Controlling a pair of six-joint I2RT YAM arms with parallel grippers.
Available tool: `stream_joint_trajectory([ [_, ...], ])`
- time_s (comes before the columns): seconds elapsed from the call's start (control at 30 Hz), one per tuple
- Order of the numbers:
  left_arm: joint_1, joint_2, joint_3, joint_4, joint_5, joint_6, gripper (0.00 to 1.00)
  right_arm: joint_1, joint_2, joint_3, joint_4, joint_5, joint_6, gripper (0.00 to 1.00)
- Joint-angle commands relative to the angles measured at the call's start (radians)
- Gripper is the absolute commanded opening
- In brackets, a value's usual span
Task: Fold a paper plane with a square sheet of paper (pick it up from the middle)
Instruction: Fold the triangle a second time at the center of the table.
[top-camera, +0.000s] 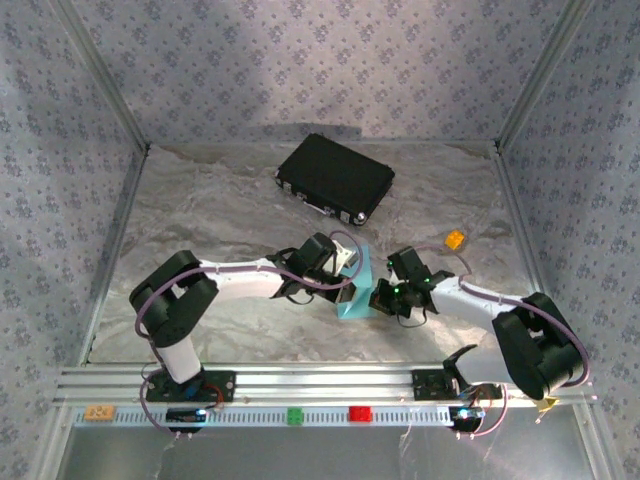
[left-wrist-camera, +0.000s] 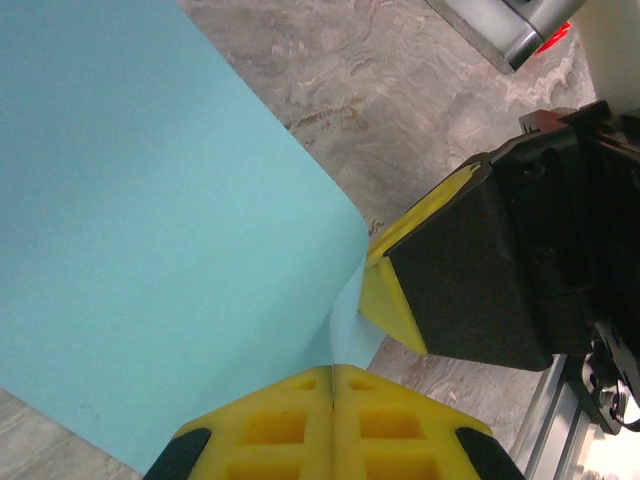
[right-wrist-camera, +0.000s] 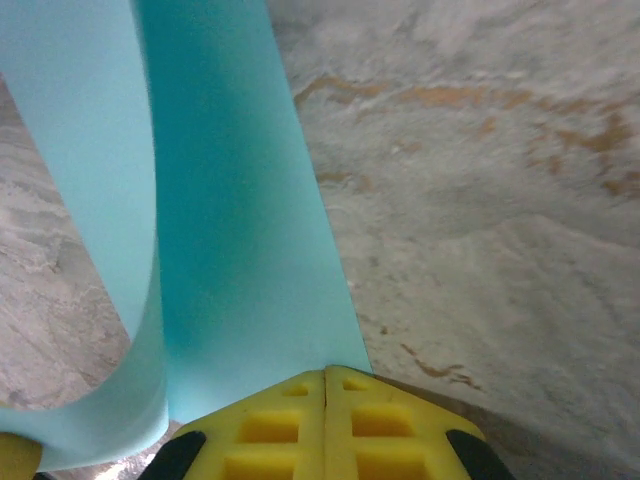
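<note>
Where the two arms meet at mid-table, the left gripper (top-camera: 350, 287) has its yellow fingers (left-wrist-camera: 290, 430) pressed flat together, pinching one edge of the square sheet of paper (top-camera: 357, 283). Facing it and just beside it, the right gripper (top-camera: 383, 297) is likewise clamped on the sheet, fingers (right-wrist-camera: 280, 430) meeting with no gap. The light blue sheet is held between them, bent rather than flat: the right wrist view shows one part running straight from the fingers and another curling round in a loop to the left. Whether its lower edge touches the grey marbled table (top-camera: 200, 220) cannot be told. A black hard case (top-camera: 335, 178) lies well apart toward the far side, and a small orange block (top-camera: 455, 239) sits near the right arm.
</note>
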Motion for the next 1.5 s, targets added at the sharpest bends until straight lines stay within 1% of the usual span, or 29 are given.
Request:
stream_joint_trajectory([
  [0.0, 0.006, 0.019, -0.007, 0.059, 0.030, -0.046, 0.00, -0.010, -0.023, 0.033, -0.096, 0.031, -0.050, 0.06],
  [0.1, 0.006, 0.021, -0.010, 0.058, 0.018, -0.051, 0.00, -0.008, -0.048, 0.031, -0.052, -0.001, -0.032, 0.07],
  [0.23, 0.006, 0.021, -0.012, 0.054, 0.009, -0.050, 0.00, 0.006, -0.069, -0.013, 0.085, -0.047, 0.051, 0.09],
  [0.37, 0.007, 0.022, -0.012, 0.051, 0.007, -0.048, 0.00, 0.022, -0.049, -0.028, 0.134, -0.043, 0.089, 0.09],
  [0.53, 0.011, 0.022, -0.010, 0.048, 0.004, -0.046, 0.00, 0.028, -0.010, -0.036, 0.128, -0.030, 0.094, 0.08],
  [0.7, 0.020, 0.020, -0.018, 0.038, -0.012, -0.038, 0.00, 0.019, 0.003, -0.060, 0.066, 0.021, 0.079, 0.06],
  [0.93, 0.056, 0.025, -0.028, 0.031, -0.016, -0.028, 0.00, 0.008, 0.000, -0.045, -0.003, 0.054, 0.037, 0.05],
  [1.17, 0.077, 0.042, -0.021, 0.020, -0.033, -0.016, 0.00, 0.005, -0.002, -0.045, -0.004, 0.053, 0.034, 0.05],
  [1.47, 0.078, 0.077, -0.012, 0.011, -0.038, -0.007, 0.01, 0.007, -0.003, -0.038, -0.002, 0.048, 0.033, 0.05],
])
